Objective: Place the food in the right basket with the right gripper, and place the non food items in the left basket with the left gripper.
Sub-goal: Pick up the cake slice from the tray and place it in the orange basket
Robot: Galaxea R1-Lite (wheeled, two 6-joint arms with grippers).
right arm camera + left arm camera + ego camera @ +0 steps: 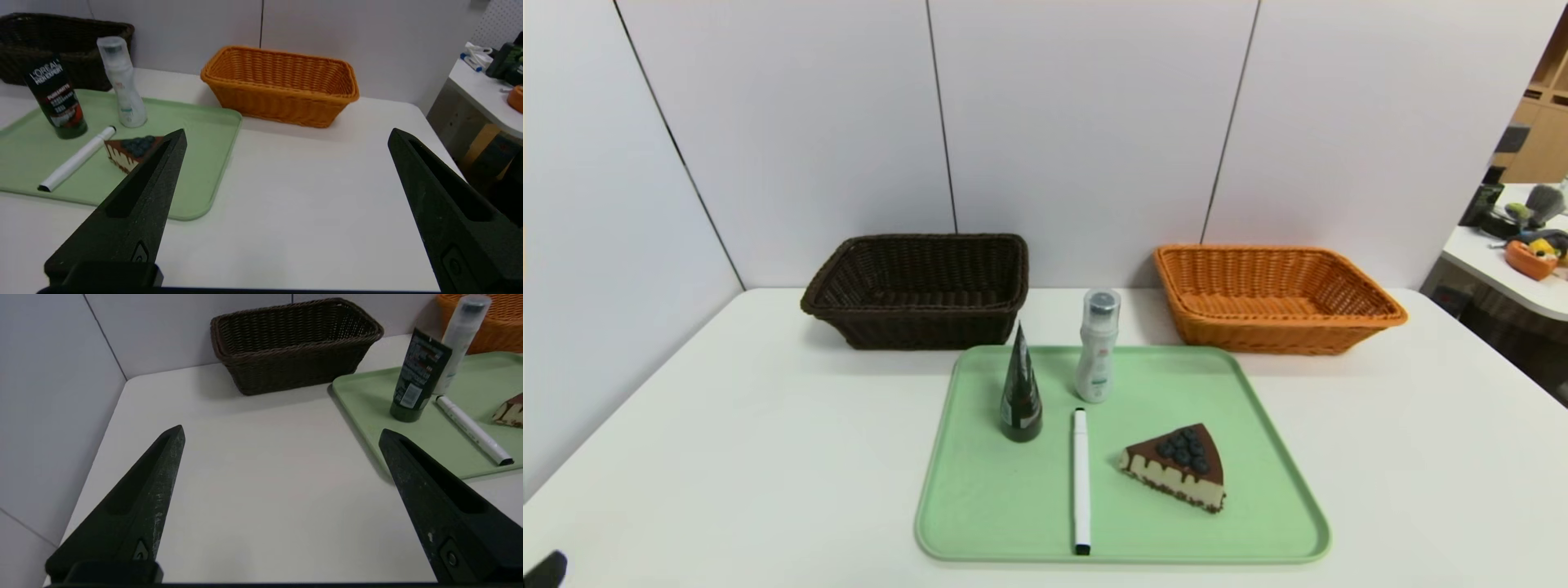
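Both claws stand spread wide and empty over the white table (1405, 425), the left gripper (282, 435) facing the dark brown wicker basket (920, 287), the right gripper (286, 139) facing the orange one (1274, 296). On the green tray (980, 490), a blueberry cake slice (1178, 465) lies beside a white marker (1081, 478), a dark tube (1020, 392) and a white bottle (1098, 347); the right claw would best descend squarely over the wedge, clear of the marker

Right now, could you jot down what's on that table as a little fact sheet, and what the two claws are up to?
tray: green tray, mid-table
on tray: dark tube upright; white bottle upright; white marker lying flat; cake slice
left basket: dark brown basket, nothing seen inside
right basket: orange basket, nothing seen inside
left gripper: open, holding nothing
right gripper: open, holding nothing
sorted so far: nothing
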